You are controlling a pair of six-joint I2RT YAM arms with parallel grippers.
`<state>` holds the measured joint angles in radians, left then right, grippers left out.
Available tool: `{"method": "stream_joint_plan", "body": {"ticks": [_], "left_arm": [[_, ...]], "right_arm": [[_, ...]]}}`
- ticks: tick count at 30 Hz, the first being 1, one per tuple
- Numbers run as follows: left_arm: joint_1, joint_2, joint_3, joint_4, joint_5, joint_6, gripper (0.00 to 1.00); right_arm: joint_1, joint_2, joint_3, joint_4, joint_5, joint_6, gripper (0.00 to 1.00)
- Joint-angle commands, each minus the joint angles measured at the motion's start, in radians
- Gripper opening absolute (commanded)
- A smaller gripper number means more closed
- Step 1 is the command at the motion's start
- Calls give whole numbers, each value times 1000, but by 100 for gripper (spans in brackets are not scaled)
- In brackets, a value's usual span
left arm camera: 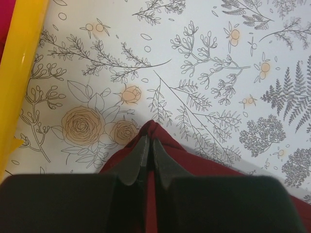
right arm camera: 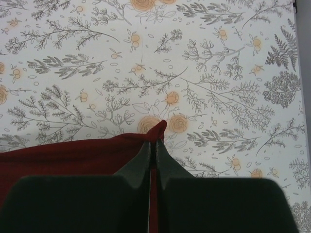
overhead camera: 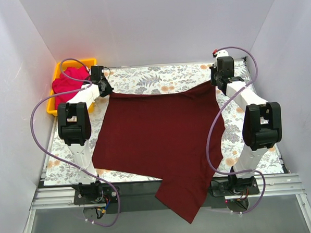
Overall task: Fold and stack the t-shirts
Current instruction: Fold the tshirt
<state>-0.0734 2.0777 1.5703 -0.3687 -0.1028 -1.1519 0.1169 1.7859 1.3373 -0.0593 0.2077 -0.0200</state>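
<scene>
While the dark maroon t-shirt (overhead camera: 156, 137) lies spread out flat in the middle of the flowery table (overhead camera: 158, 77), one end of it hangs over the near edge between the two arm bases; the left gripper (left arm camera: 149, 141) has its fingers pressed together on the far left corner of the cloth; the right gripper (right arm camera: 155, 143) pinches the far right corner the same way; the bright pinkish-red t-shirt (overhead camera: 69, 82) sits bunched up in the yellow bin (overhead camera: 87, 62) at the table's far left corner, near the left gripper.
</scene>
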Motion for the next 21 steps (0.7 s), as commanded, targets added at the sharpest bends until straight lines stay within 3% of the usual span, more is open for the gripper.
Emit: {"method": "stream_joint_plan", "body": {"ticks": [1, 12, 21], "left_arm": [[14, -18, 42, -41, 21, 9, 0], [34, -62, 79, -208, 43, -19, 0], [43, -128, 5, -274, 68, -45, 0]], "right_arm": [[-10, -80, 20, -91, 21, 78, 1], [-8, -244, -76, -353, -7, 218, 1], [6, -341, -181, -467, -80, 310, 1]]}}
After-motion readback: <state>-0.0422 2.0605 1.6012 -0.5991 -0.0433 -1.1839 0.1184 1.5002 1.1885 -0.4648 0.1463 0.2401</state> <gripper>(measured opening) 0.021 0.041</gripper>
